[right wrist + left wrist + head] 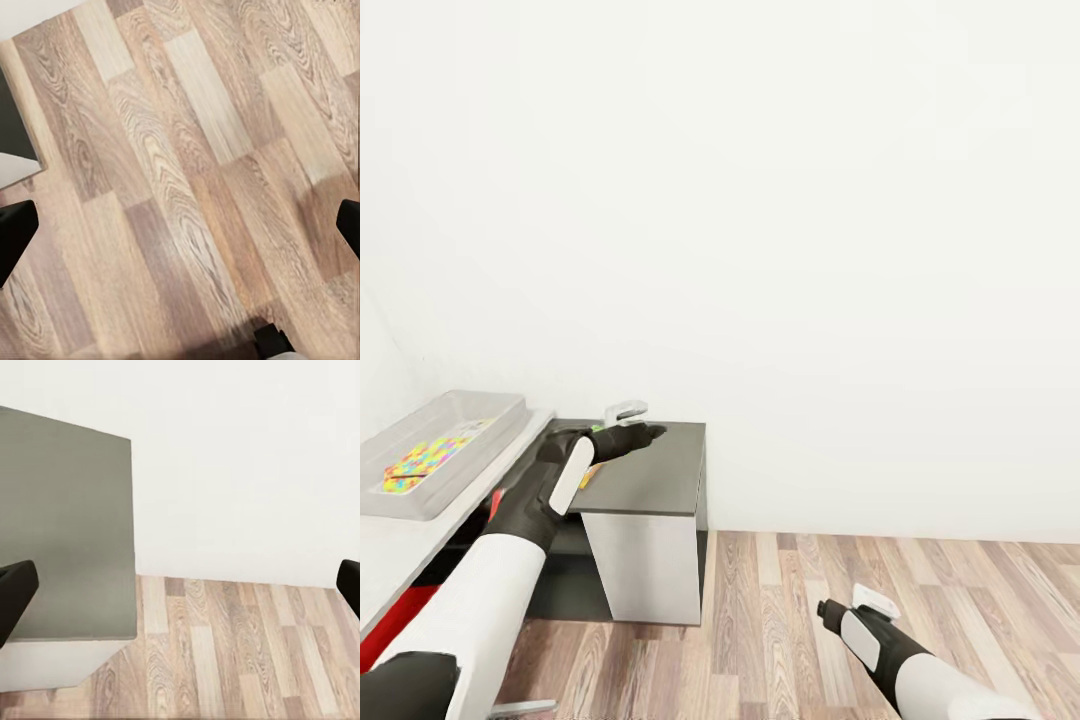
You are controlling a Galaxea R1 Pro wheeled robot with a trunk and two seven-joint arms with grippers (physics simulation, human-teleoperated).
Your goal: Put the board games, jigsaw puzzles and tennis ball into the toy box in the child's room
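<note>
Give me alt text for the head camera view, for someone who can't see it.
The robot's left arm reaches over the dark grey side unit of the table, its left gripper above the top. Further left, the light grey toy box on the pale desk top holds a multicoloured jigsaw puzzle. The right gripper hangs low over the wooden floor, before a white wall.

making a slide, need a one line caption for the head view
Left tool over the dark side unit, jigsaw puzzle in the toy box.
</note>
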